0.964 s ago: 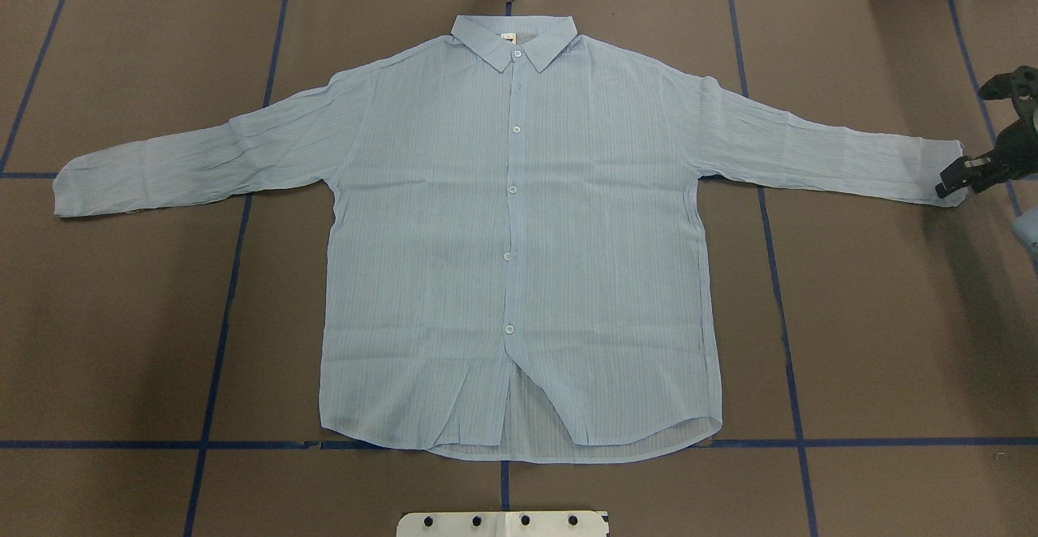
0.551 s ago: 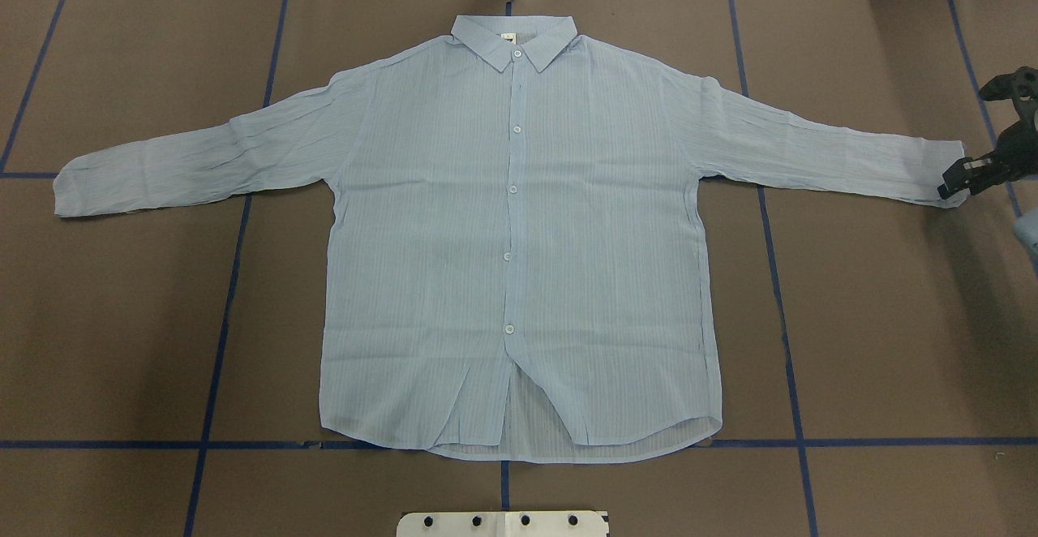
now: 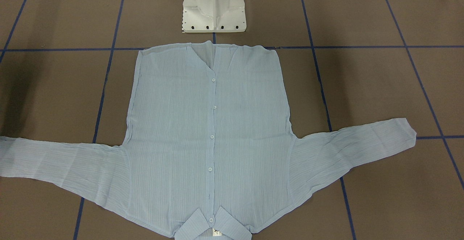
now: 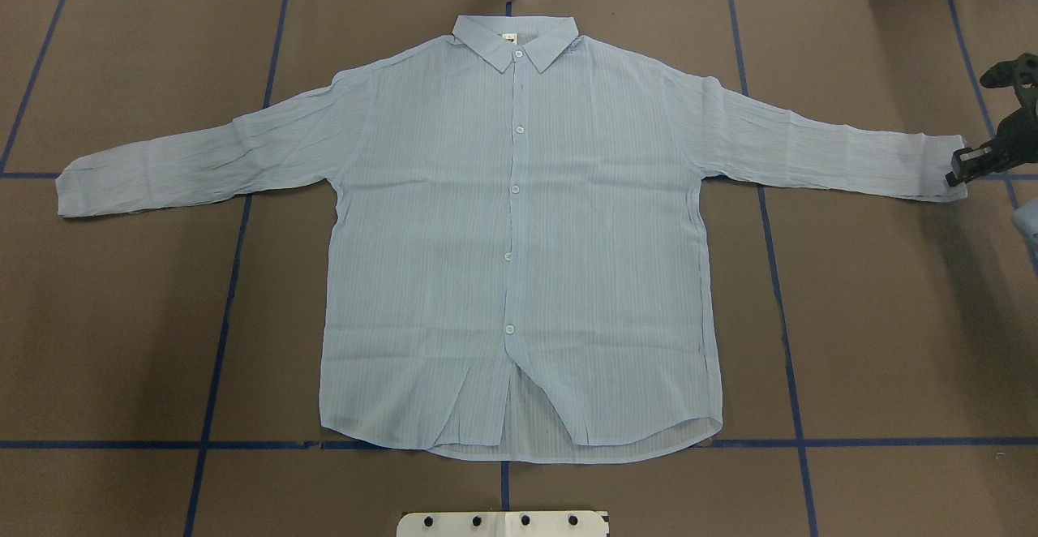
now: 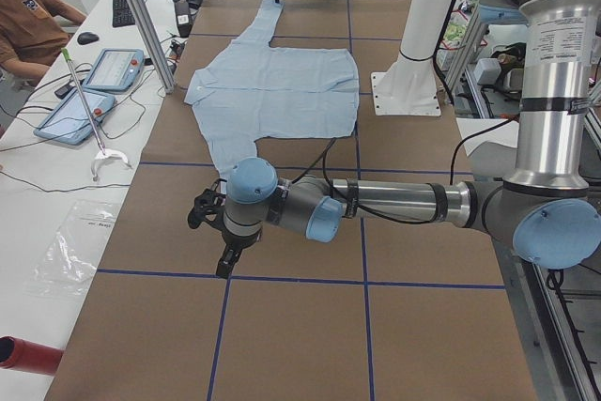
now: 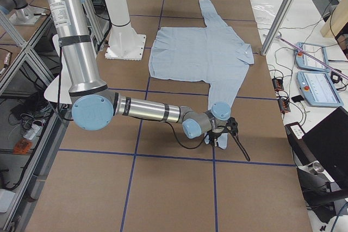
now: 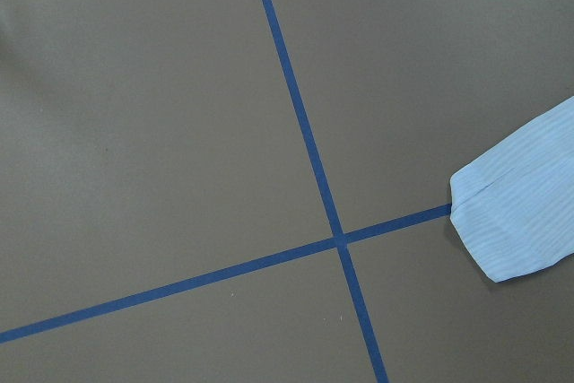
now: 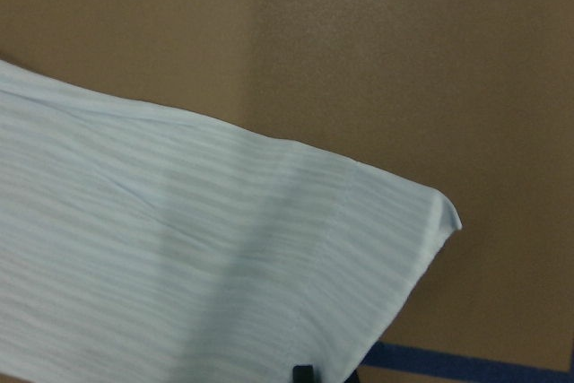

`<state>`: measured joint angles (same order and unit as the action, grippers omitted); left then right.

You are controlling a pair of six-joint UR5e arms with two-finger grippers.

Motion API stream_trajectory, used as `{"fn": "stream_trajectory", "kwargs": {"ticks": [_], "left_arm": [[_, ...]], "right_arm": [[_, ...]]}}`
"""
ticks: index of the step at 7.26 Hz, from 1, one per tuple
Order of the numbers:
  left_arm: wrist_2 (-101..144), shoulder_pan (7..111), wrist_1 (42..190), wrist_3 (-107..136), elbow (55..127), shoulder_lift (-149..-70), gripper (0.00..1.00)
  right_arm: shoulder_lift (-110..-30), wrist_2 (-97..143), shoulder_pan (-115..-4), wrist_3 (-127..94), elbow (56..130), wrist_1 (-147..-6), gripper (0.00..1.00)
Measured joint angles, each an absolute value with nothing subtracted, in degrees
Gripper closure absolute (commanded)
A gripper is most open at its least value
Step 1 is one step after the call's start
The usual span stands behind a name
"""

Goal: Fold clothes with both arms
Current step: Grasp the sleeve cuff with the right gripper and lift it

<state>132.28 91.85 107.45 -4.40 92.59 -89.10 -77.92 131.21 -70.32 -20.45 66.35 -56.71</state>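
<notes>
While striped shirt (image 4: 519, 237) lies flat, right gripper (image 4: 958, 169) sits at sleeve cuff (image 4: 932, 165), closing; left gripper (image 5: 223, 268) is open.

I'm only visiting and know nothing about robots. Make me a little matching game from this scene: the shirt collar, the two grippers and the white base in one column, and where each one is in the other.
Things:
1. collar
2. right gripper
3. left gripper
4. white base

Places:
A. over bare brown table, apart from the shirt
B. at the right sleeve's cuff
C. on the robot's side, just beyond the hem
D. at the shirt's end farthest from the robot

Pairs: 1-D, 2-B, 3-A, 4-C.
</notes>
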Motion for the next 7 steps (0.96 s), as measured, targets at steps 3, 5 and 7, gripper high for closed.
{"fn": "stream_trajectory", "kwargs": {"ticks": [3,5,7], "left_arm": [[132.3,91.8,107.4,-4.3,92.4,-89.2,0.01],[132.3,91.8,107.4,-4.3,92.3,-89.2,0.01],[132.3,91.8,107.4,-4.3,92.2,-89.1,0.01]], "right_arm": [[-77.3,134.7,-71.9,-22.4,71.0,-57.0,1.0],[-73.6,138.4,-71.6,-23.9,74.0,-57.1,1.0],[-67.3,140.3,-68.7,-32.6,77.7,-57.2,1.0]]}}
